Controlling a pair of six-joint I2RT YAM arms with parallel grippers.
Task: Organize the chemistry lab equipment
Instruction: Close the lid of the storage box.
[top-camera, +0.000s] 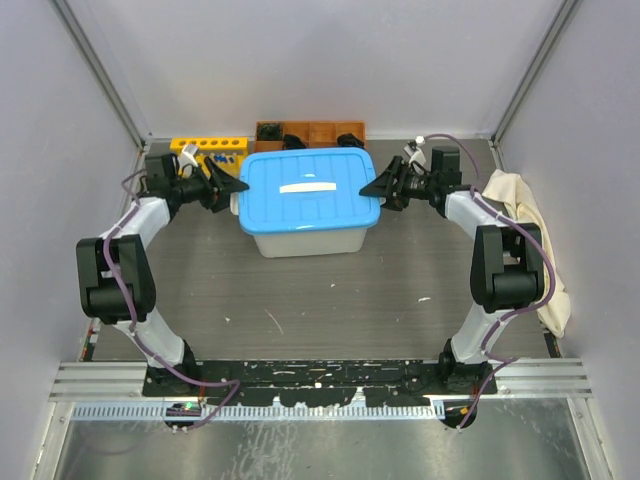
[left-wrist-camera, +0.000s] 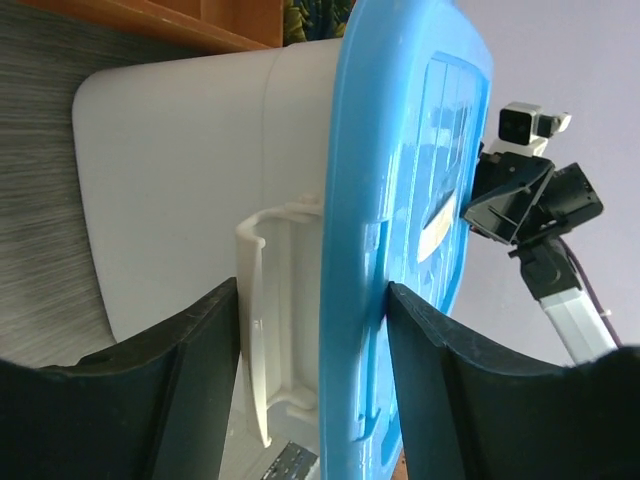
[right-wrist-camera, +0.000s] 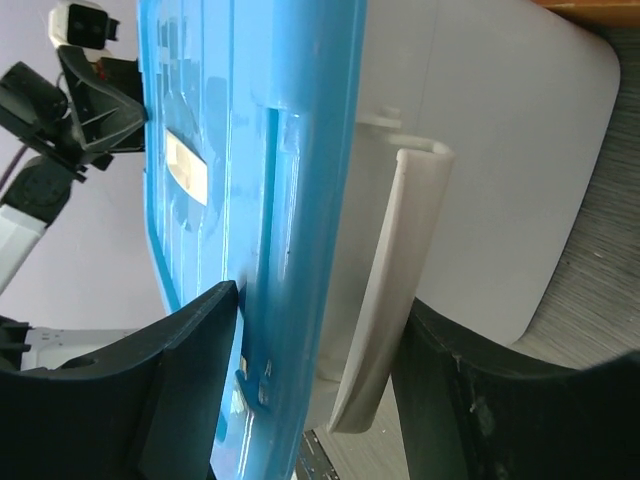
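A white plastic bin (top-camera: 305, 238) with a flat sky-blue snap-on lid (top-camera: 308, 190) stands on the grey surface (top-camera: 330, 300), directly between the two grippers. The lid is on, so whatever the bin holds is hidden.

The left gripper (top-camera: 228, 190) is at the bin's left end. In the left wrist view its jaws stand wide. The rim of the lid (left-wrist-camera: 355, 300) and the bin's white side handle (left-wrist-camera: 255, 330) lie between the fingers (left-wrist-camera: 190, 380). The finger edges sit right against the handle and the rim, but I cannot tell whether they are pressing. The right gripper (top-camera: 378, 187) is at the opposite end in the same way. Its jaws are wide, with the lid's rim (right-wrist-camera: 290, 300) and the other white handle (right-wrist-camera: 395, 290) between the fingers (right-wrist-camera: 190, 380). Here too I cannot tell whether there is a firm hold.

A yellow tube rack (top-camera: 208, 150) lies just behind the left gripper, against the back wall. Small blue-capped tubes (top-camera: 225, 157) show in its holes. A brown wooden tray (top-camera: 322, 130) divided into compartments sits behind the bin, between the two grippers and further back. Dark items lie in its end compartments, too small to make out. A cream cloth (top-camera: 520, 225) is heaped beside the right arm, outward of the right gripper.
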